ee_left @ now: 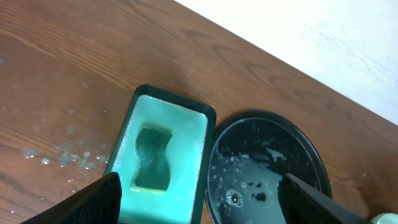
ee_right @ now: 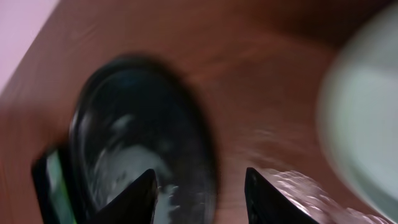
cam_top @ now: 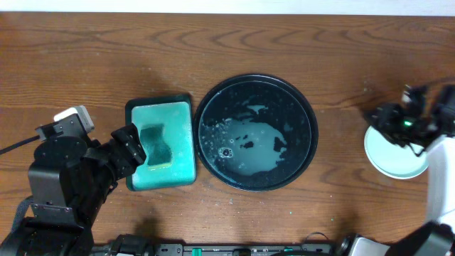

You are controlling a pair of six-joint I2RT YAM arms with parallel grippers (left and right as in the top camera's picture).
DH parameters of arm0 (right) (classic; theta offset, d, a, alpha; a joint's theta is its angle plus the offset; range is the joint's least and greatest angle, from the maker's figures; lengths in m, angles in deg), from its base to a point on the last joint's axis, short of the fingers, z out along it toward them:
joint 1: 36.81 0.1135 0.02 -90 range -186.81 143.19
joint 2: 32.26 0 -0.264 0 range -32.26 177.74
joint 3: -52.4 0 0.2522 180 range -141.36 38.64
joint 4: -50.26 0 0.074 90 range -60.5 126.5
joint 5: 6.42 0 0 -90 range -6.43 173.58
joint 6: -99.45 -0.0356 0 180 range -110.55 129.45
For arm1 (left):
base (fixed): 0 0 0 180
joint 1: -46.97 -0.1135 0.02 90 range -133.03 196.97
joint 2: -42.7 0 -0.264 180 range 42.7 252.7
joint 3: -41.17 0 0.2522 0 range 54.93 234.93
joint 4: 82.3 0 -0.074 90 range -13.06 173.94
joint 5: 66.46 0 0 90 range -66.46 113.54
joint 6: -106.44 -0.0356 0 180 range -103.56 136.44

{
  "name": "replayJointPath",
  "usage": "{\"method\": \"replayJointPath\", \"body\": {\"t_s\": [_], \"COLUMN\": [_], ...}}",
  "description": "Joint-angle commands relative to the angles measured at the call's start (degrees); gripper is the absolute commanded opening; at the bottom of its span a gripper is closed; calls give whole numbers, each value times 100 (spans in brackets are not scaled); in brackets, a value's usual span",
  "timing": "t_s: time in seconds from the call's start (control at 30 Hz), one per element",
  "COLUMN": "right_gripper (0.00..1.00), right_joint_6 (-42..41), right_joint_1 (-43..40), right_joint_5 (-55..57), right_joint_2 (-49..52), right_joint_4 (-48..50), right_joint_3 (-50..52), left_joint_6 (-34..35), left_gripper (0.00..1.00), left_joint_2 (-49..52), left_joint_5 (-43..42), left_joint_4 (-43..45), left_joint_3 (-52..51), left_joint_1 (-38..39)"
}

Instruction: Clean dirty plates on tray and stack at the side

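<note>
Fingers of left gripper stood wide apart with nothing held, poised over green tray and its sponge, probably where the sponge is kept. Right gripper was likewise parted and empty, near plates stacked at the right side of table, well apart from black tray. Overhead and left wrist views showed black tray bare of plates, holding just a soapy puddle; task looked nearly done. Right wrist view was blurred; plate count could not be told.

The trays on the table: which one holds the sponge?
The small rectangular teal tray, left of the round black tray. A dark sponge lies in it; the black tray holds only a foamy puddle.
</note>
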Motion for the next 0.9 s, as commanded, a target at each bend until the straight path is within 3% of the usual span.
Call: {"method": "replayJointPath", "body": {"t_s": [0.0, 0.07, 0.1, 0.13, 0.3, 0.43, 0.57, 0.7, 0.77, 0.87], "right_gripper": [44, 49, 59, 99, 99, 99, 99, 99, 99, 99], "right_joint_6": [734, 752, 750, 748, 111, 216, 402, 1154, 1788, 1816], "right_joint_1": [1178, 1821, 2083, 2365, 3580, 4293, 4074, 3362, 3244, 3241], "right_joint_5": [-549, -546, -546, -542, -588, -297, -140, 103, 1298, 1974], "right_joint_2": [-398, -481, -492, -492, -476, -498, -675, -1545, -2723, -3803], "right_joint_4": [258, 516, 638, 782, 1213, 992, 968, 957, 1346, 1521], "right_joint_3": [24, 24, 24, 24, 24, 24, 17, 94, 804, 1753], "left_joint_6": [-13, -13, -13, -13, -13, -13, -13, -13, -13, -13], "left_gripper": [80, 80, 80, 80, 80, 80, 80, 80, 80, 81], "left_joint_2": [-2, -2, -2, -2, -2, -2, -2, -2, -2, -2], "left_joint_5": [-9, -9, -9, -9, -9, -9, -9, -9, -9, -9], "left_joint_4": [7, 4, 4, 4, 4, 4, 4, 4, 7, 4], "left_joint_3": [68, 68, 68, 68, 68, 68, 68, 68, 68, 68], "left_joint_1": [-9, -9, -9, -9, -9, -9, -9, -9, -9, -9]}}
